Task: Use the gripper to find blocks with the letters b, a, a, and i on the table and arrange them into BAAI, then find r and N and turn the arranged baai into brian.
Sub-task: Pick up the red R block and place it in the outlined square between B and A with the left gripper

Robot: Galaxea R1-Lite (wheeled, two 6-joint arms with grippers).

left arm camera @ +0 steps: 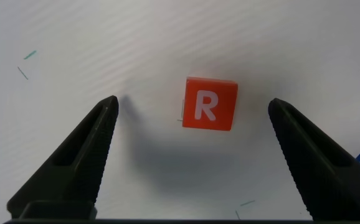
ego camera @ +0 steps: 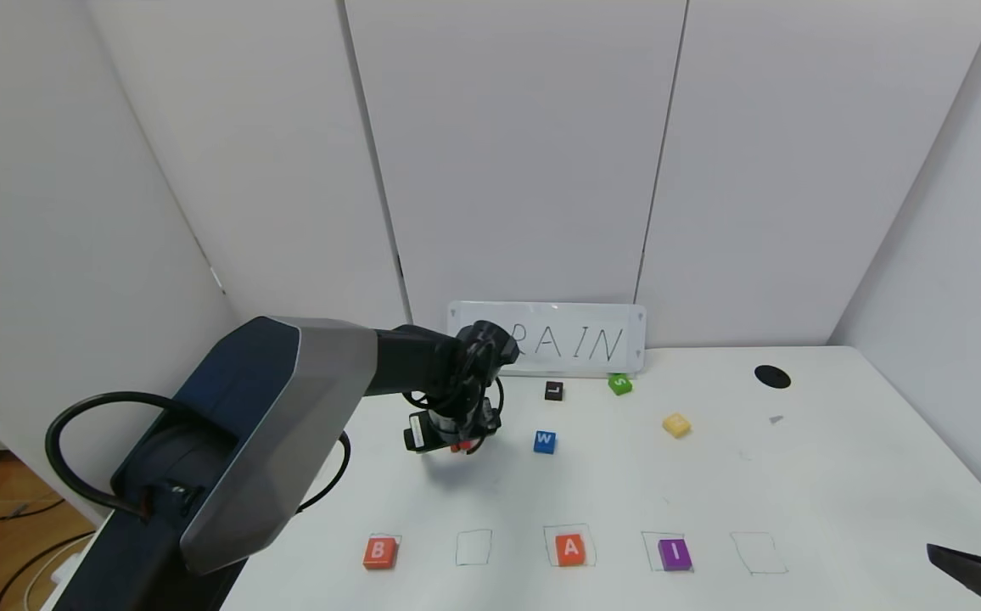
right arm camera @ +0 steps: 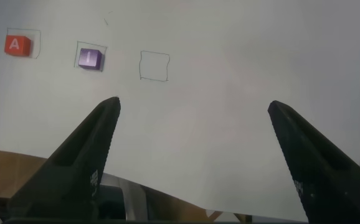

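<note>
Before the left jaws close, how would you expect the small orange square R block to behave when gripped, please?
The small orange square R block looks rigid, so it probably won't deform. Lying flat on the white table, it shouldn't roll. Its smooth faces might slip.

The head camera looks forward and down from high up over the whole white bench, walls behind. The left wrist camera peers straight down, very near, between its pincer at the R block. The right wrist camera sits off the bench's near edge, sharing the A block and I block with the head view.
</note>
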